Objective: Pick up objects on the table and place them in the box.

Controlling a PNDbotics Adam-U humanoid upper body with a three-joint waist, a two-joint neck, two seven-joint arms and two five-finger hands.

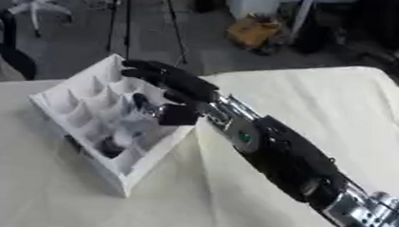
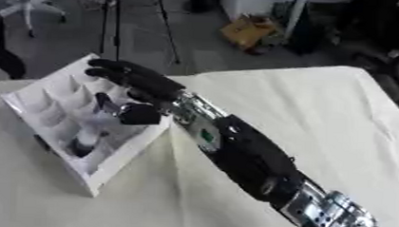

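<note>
White box (image 1: pixel 126 177) sits tilted on the left of the table (image 1: pixel 319 110), its interior split into a grid of compartments. 1 dark object (image 1: pixel 112 146) lies in a compartment near the box's front edge; its identity is unclear. Right hand (image 1: pixel 167 83) is over the box, arm entering from the lower right, fingers extended toward the far corner and thumb bent down. A small dark thing (image 2: pixel 103 102) shows beneath the palm; it is not gripped. Cream cloth covers the table. Left hand not visible.
</note>
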